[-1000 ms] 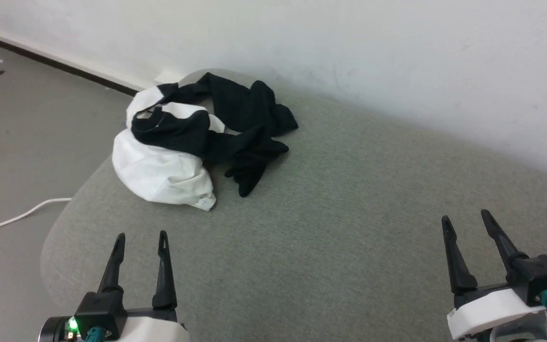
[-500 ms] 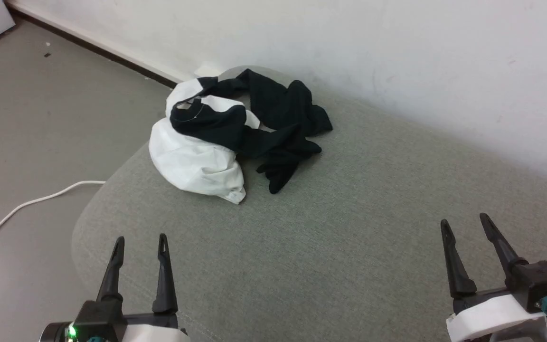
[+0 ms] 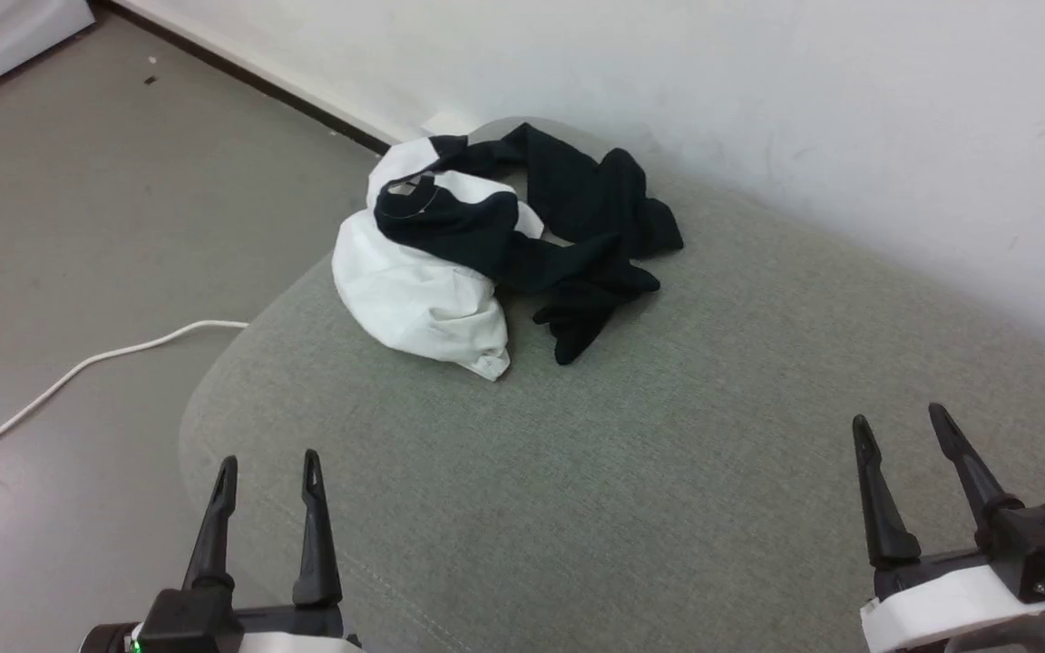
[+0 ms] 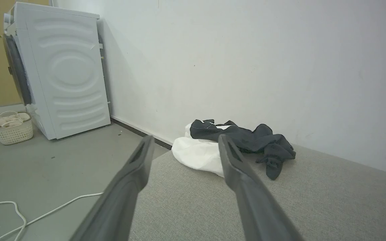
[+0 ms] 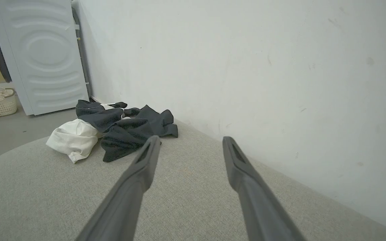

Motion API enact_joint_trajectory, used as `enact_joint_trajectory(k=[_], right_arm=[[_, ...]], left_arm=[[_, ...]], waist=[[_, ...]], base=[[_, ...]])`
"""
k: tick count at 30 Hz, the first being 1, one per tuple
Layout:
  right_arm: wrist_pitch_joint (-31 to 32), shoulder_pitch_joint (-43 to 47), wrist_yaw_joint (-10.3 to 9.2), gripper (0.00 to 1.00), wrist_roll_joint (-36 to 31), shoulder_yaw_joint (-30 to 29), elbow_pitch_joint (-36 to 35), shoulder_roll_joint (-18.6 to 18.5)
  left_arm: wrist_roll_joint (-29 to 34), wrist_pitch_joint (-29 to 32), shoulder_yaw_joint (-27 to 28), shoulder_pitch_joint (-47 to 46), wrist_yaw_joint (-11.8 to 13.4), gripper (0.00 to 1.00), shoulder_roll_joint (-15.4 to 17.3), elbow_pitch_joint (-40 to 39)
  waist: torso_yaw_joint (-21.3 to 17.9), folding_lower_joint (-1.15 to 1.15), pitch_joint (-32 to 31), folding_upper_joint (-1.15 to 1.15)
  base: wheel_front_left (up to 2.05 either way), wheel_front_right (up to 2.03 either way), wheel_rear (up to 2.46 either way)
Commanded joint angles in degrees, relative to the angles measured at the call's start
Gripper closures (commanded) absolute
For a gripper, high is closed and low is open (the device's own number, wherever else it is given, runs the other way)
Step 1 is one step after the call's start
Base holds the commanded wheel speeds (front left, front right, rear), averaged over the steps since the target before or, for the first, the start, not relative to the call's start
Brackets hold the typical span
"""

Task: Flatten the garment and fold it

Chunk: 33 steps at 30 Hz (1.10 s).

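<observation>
The garment [image 3: 486, 263] lies in a crumpled heap at the far left end of the grey padded surface [image 3: 686, 472], close to the wall [image 3: 758, 82]. Its white body is bunched on the near side and the black sleeves are twisted across and beside it. No print is visible.

Change over the last second: my head camera has swung left, so the heap now sits nearer the middle of the head view. The heap itself keeps the same shape and place on the padding, so this is a camera move, not a garment move.

My left gripper [image 3: 268, 458] and right gripper [image 3: 898, 415] hang over the near edge with fingers spread apart, holding nothing, well apart from the cloth.

Judgement: I am lining up on the garment, and flattening has not begun. The next step is a reach to the heap. A white cable [image 3: 78, 367] lies on the floor to the left.
</observation>
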Motion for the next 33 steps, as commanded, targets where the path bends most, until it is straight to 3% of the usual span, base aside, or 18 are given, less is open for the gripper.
enact_joint_trajectory(k=[1, 12, 17, 22, 25, 30, 33], right_arm=[[-0.48, 0.79, -0.05, 0.0, 0.38, -0.18, -0.43, 0.17], [-0.34, 0.56, -0.05, 0.0, 0.09, -0.17, -1.08, 0.17], [0.2, 0.41, -0.05, 0.0, -0.08, -0.96, -1.86, 0.17], [1.51, -0.47, -0.05, 0.0, -0.44, -2.23, -4.2, 0.17], [2.66, -1.52, -0.05, 0.0, -1.26, -2.74, -6.38, 0.17], [5.4, -3.49, -0.05, 0.0, -3.65, -1.95, -10.45, 0.17], [6.58, -4.33, -0.05, 0.0, -4.8, -1.29, -12.09, 0.17]], left_arm=[[-0.62, -0.69, -0.15, 0.99, 0.39, 0.0, -0.25, -0.45], [-1.06, -0.69, 0.22, 0.65, -0.4, 0.0, -0.25, -0.31], [-4.73, 0.06, -2.8, -3.66, -4.49, 0.0, 0.08, -3.78], [-7.67, 11.14, -3.61, -17.06, -9.28, 0.0, 3.28, -7.7], [-10.36, 18.09, -2.16, -27.75, -10.79, 0.0, 5.5, -7.56], [-15.65, 28.74, -0.7, -43.73, -12.9, 0.0, 11.02, 0.06], [-17.25, 32.83, -0.47, -48.79, -13.38, 0.0, 13.97, 5.01]], waist=[[0.77, 0.0, 0.17, 0.0], [0.36, 0.0, 1.07, 0.0], [0.6, 0.0, 1.85, 0.0], [-0.23, 0.0, 3.69, 0.0], [-1.72, 0.0, 5.53, 0.0], [-5.5, 0.0, 10.1, 0.0], [-7.39, 0.0, 12.25, 0.0]], base=[[0.0, 0.0, 0.0], [0.0, 0.0, 0.0], [0.0, 0.0, 0.0], [0.0, 0.0, 0.0], [0.0, 0.0, 0.0], [0.0, 0.0, 0.0], [0.0, 0.0, 0.0]])
